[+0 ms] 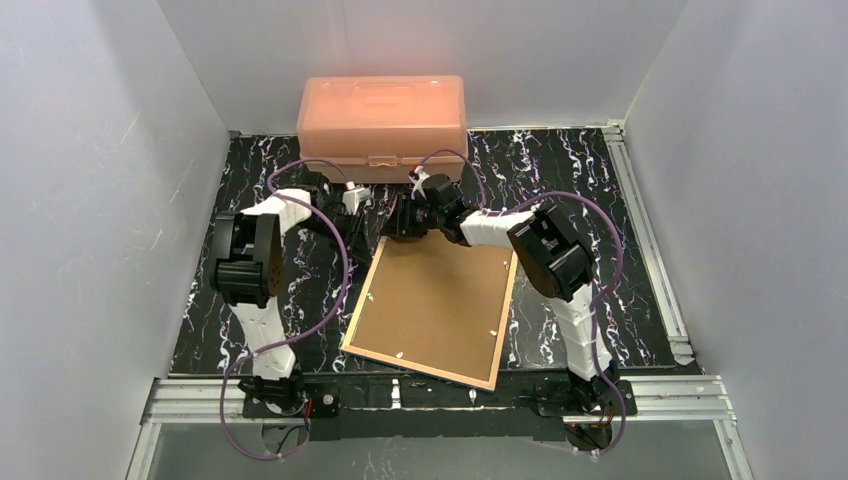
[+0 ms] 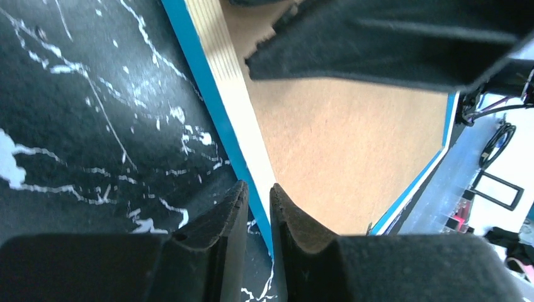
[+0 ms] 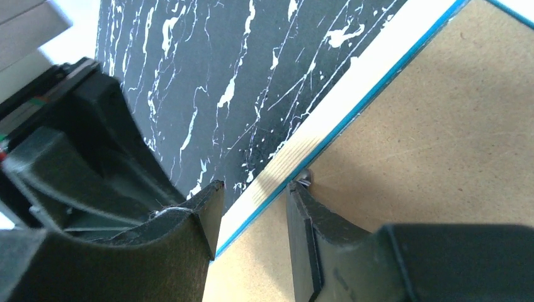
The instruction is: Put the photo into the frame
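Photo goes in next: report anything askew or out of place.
The frame lies back-up, rotated askew on the mat, with its near corner past the mat's front edge. The left end effector and right end effector straddle its rim at the far end.

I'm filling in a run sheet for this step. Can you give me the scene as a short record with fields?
frame: back up on table
left gripper: part open at frame's edge
right gripper: part open at frame's edge
photo: not in view
box: at table's back, lid shut
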`<state>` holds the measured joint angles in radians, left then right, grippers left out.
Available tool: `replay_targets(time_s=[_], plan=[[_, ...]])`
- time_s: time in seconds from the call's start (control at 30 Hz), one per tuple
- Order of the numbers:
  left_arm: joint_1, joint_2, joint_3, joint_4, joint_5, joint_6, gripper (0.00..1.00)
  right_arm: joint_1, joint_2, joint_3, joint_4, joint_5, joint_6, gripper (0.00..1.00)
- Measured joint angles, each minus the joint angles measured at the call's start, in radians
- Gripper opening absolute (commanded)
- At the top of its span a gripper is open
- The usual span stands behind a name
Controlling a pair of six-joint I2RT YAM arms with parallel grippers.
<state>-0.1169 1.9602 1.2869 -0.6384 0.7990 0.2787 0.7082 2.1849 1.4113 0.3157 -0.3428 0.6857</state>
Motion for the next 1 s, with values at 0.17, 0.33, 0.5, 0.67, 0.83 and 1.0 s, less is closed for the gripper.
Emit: replay_targets(time_s=[0.17, 0.33, 0.5, 0.67, 0.83, 1.0], plan=[[0.016, -0.097, -0.079, -0.019, -0.007, 0.106, 0.19, -0.004, 0.017, -0.001, 0.016, -0.007, 0.021, 0.50], [0.022, -0.192, -0.099, -0.027, 0.014, 0.186, 0.20, -0.012, 0.022, -0.001, 0.021, -0.012, 0.031, 0.49], [-0.016, -0.251, -0.099, -0.020, 0.017, 0.287, 0.19, -0.018, 0.026, -0.002, 0.027, -0.026, 0.054, 0.50], [-0.111, -0.207, -0.081, -0.024, -0.011, 0.370, 0.18, -0.020, 0.027, -0.002, 0.027, -0.032, 0.068, 0.50], [-0.133, -0.144, -0.074, -0.013, -0.049, 0.415, 0.18, -0.023, 0.028, -0.002, 0.027, -0.047, 0.080, 0.50], [-0.146, -0.140, -0.103, 0.038, -0.090, 0.451, 0.17, -0.027, 0.032, -0.001, 0.024, -0.078, 0.114, 0.50]])
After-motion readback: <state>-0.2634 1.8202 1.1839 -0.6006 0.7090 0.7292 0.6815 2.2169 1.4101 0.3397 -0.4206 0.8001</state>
